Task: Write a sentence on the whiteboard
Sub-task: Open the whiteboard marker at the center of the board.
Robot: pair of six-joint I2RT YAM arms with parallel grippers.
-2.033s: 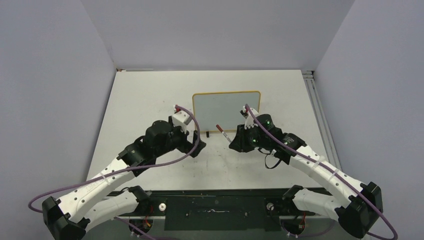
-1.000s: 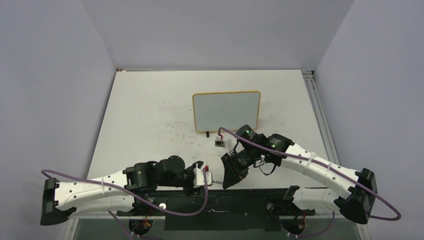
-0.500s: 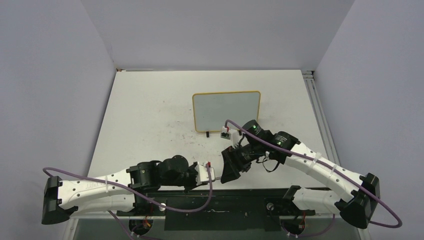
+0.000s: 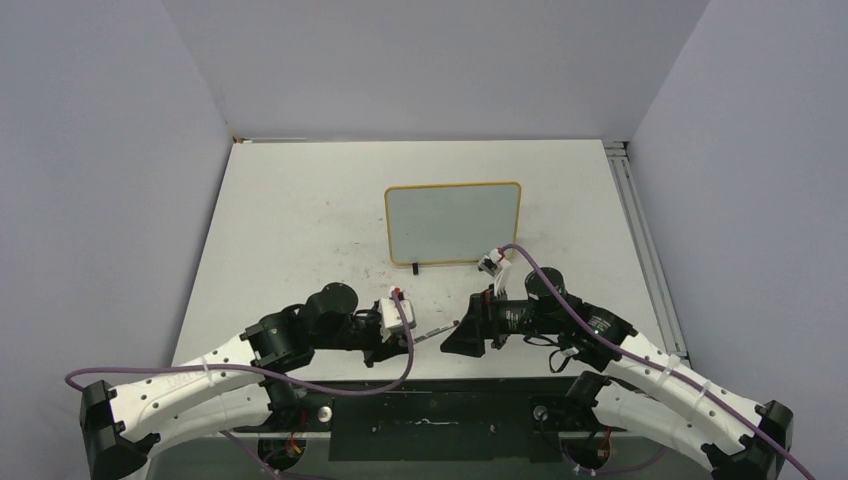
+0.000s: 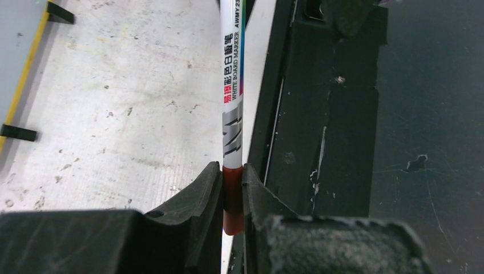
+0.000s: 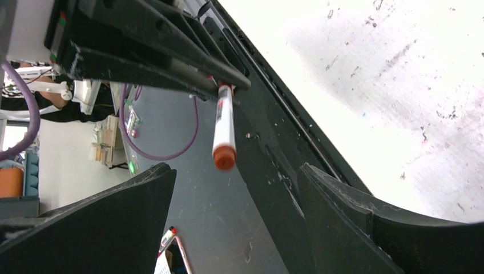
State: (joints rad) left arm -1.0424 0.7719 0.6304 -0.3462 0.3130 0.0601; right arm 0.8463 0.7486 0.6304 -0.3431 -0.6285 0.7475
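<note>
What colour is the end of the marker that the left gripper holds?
Red-brown; the rest of the marker is mainly white. Left wrist view shows it best.

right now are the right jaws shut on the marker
No, the right jaws stand open and clear of the marker, which the left jaws pinch.

Plain lilac-grey walls [image 4: 430, 60] on three sides of a scuffed white tabletop [image 4: 290, 220].

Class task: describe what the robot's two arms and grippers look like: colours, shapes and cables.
The left arm and right arm have white links with small holes, joined by bulky black joints. A purple cable runs along each. The left gripper and right gripper have black, wedge-shaped fingers.
</note>
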